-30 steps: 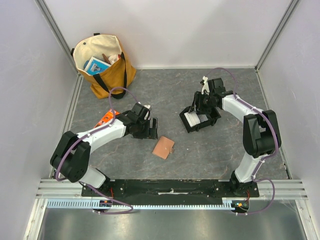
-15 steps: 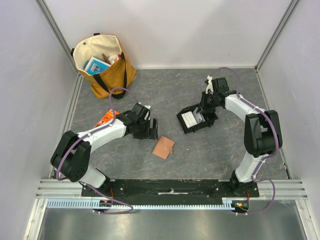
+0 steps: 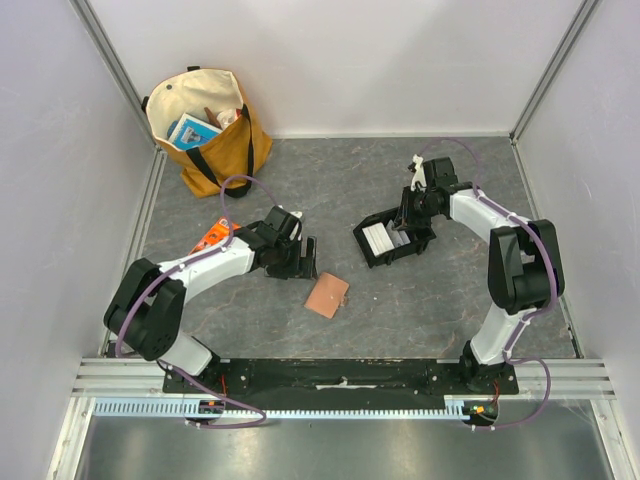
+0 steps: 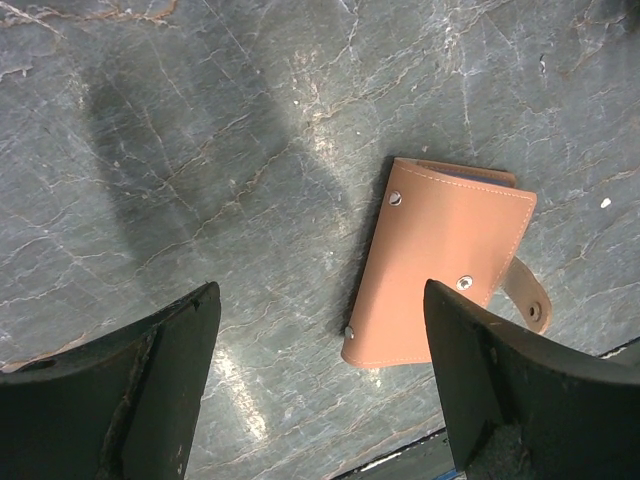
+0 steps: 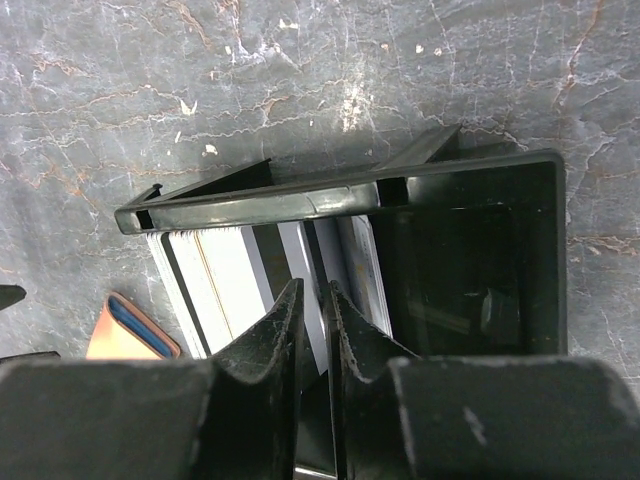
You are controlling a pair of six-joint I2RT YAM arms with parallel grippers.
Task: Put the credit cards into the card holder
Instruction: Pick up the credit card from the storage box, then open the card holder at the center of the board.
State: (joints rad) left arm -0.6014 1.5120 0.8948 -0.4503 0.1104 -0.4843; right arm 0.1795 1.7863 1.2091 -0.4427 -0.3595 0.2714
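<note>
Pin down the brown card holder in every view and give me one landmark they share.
Top external: the card holder lies closed at low centre of the picture.
Left wrist: card holder right of centre, closed, strap at its lower right.
Right wrist: probably the tan, blue-edged corner at the lower left.
Shared landmark: the grey marbled tabletop.

A mustard tote bag point(image 3: 205, 135) stands far left, an orange packet point(image 3: 212, 237) near it, a black tray point(image 5: 300, 202) mid-table.

Grey marbled table point(image 3: 420, 300), tan card holder point(image 3: 327, 295), black tray point(image 5: 300, 203), orange packet point(image 3: 212, 238), tote bag point(image 3: 238, 150)
</note>
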